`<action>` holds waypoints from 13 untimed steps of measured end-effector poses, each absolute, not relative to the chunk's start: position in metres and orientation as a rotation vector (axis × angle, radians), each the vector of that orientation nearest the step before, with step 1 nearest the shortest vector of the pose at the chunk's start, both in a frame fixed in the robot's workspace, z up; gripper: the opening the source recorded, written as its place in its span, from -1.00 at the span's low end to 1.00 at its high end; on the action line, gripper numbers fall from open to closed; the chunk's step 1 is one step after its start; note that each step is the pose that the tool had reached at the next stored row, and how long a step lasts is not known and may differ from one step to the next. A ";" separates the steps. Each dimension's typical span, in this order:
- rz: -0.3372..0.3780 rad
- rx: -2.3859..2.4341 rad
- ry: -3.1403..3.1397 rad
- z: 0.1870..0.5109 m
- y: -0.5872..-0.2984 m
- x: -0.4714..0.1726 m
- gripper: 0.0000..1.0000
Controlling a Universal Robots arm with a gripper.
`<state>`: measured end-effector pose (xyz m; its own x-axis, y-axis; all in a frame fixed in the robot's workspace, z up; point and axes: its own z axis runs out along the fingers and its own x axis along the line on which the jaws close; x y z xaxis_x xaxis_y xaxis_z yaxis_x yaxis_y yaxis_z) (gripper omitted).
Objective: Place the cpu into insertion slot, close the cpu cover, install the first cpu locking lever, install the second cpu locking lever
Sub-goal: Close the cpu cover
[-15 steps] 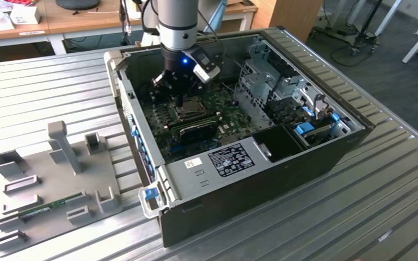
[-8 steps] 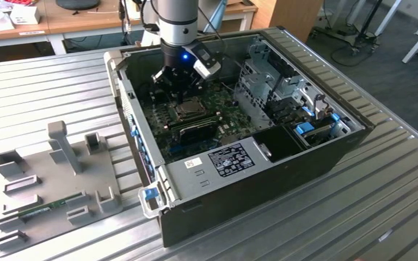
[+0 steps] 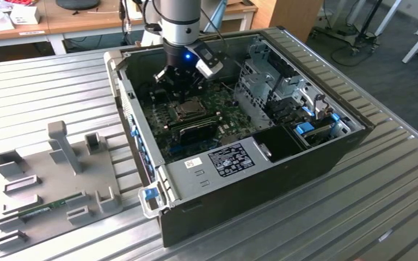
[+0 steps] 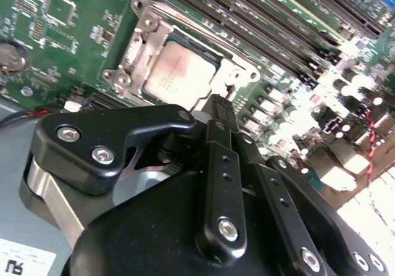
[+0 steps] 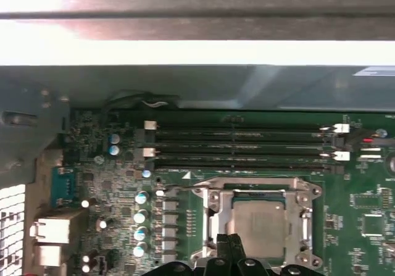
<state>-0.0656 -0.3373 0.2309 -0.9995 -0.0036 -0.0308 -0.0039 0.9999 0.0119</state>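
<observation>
since the gripper [image 4: 219, 103] has its fingers pressed together with nothing between them, it reads as a pushing tool here, not a grasp. its tip hangs just beside one edge of the cpu cover [image 4: 139, 54], inside the computer case [image 3: 216, 201]. the cpu [image 4: 182, 75] lies flat in the insertion slot [image 3: 185, 109], its metal top showing through the cover's window; the cover looks down over it. judgement: work is at the locking levers; cannot tell whether either is latched. to do it well: bear on the thin lever alone, press low and steady, stay off the cpu top and the nearby capacitors [image 5: 141, 216]. beyond the socket run the memory slots [image 5: 247, 146]; farther out, the case stands on the slatted counter [image 3: 49, 87].
</observation>
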 end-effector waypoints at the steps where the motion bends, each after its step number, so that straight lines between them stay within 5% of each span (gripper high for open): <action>1: 0.019 -0.006 3.111 0.231 -0.337 -0.063 -0.80; 13: 0.019 -0.006 3.111 0.231 -0.337 -0.042 -0.80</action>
<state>-0.0421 -0.3374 0.2309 -0.9995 -0.0034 -0.0304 -0.0038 0.9999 0.0120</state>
